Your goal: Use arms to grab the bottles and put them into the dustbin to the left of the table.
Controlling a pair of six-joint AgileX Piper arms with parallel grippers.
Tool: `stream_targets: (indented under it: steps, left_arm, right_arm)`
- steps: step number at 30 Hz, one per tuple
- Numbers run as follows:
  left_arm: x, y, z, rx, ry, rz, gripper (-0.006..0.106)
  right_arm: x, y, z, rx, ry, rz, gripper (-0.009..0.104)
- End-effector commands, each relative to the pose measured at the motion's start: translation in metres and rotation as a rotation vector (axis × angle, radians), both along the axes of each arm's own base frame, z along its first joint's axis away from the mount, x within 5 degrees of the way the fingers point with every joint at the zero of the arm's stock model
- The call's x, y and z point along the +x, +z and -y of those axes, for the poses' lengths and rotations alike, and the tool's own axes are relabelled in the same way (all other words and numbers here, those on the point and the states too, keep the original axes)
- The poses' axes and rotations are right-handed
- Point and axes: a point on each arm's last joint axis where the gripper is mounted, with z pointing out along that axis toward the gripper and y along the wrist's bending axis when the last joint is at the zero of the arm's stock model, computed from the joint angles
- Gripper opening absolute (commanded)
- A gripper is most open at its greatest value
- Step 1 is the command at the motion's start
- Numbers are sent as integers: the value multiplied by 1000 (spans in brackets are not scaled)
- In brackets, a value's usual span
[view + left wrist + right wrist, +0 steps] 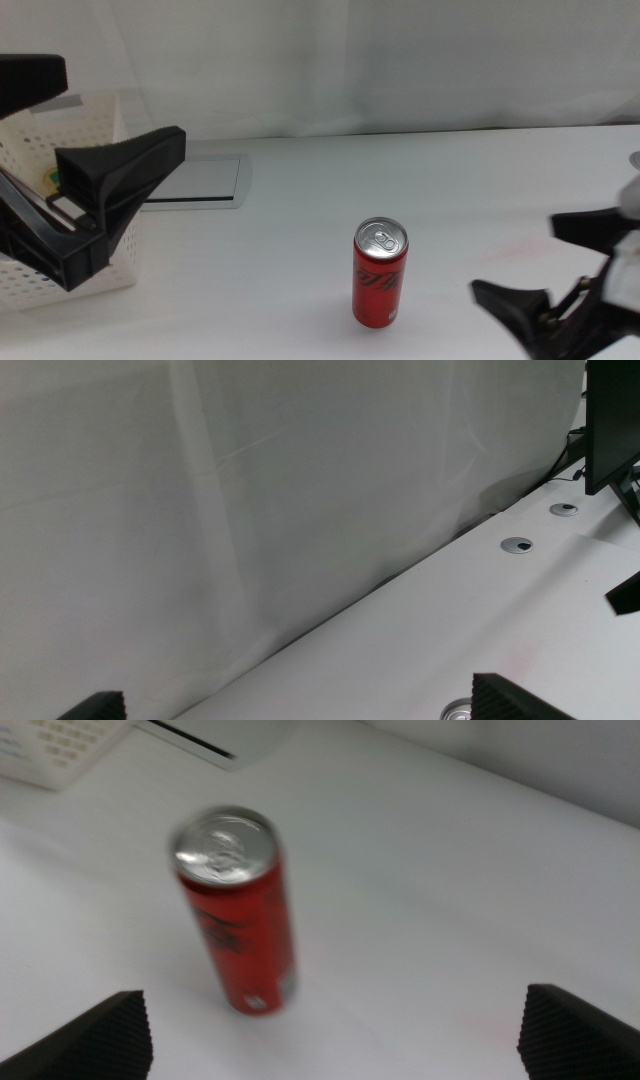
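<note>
**One red can on the table, two open grippers**

One slim red can [380, 272] stands upright on the white table [450, 180], its silver lid and pull tab facing up. No other container stands near it. One white perforated dustbin [60, 150] sits left of the can, well apart from it; a yellow-and-green item shows inside the dustbin, too hidden to identify. One grey inset plate [195, 180] lies between the can and the dustbin, towards the rear.

The right gripper [545, 275] is right of the can, near it but not touching, jaws spread wide and empty. In the right wrist view the can [237, 910] stands ahead of the gap between the jaws. The left gripper [75, 120] hangs over the dustbin, far from the can, its jaws also spread and empty.
</note>
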Motion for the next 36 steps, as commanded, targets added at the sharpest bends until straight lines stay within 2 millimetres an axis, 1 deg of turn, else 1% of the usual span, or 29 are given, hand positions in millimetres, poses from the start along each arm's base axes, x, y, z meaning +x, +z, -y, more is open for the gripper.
stream_targets:
  steps: [1,4,11,15,20,28,30,33,36]
  left_arm:
    - [0,-2,1,-4,-4,-13,90]
    - [0,-2,1,-4,-4,-13,90]
    - [0,-2,1,-4,-4,-13,90]
    - [0,-2,1,-4,-4,-13,90]
    - [0,-2,1,-4,-4,-13,90]
    - [0,-2,1,-4,-4,-13,89]
    - [0,-2,1,-4,-4,-13,89]
    - [0,-2,1,-4,-4,-13,89]
    - [0,-2,1,-4,-4,-13,89]
  right_arm:
    - [1,-2,-13,25,39,50,103]
    - [0,-13,-24,80,76,87,103]
    - [4,-42,-29,117,72,100,103]
    - [6,-51,-32,169,68,136,103]
    - [9,-57,-35,153,68,120,103]
    - [9,-56,-35,170,63,130,103]
    - [8,-51,-34,186,57,138,103]
    - [5,-34,-27,200,32,125,103]
    - [-1,-15,-20,126,55,115,103]
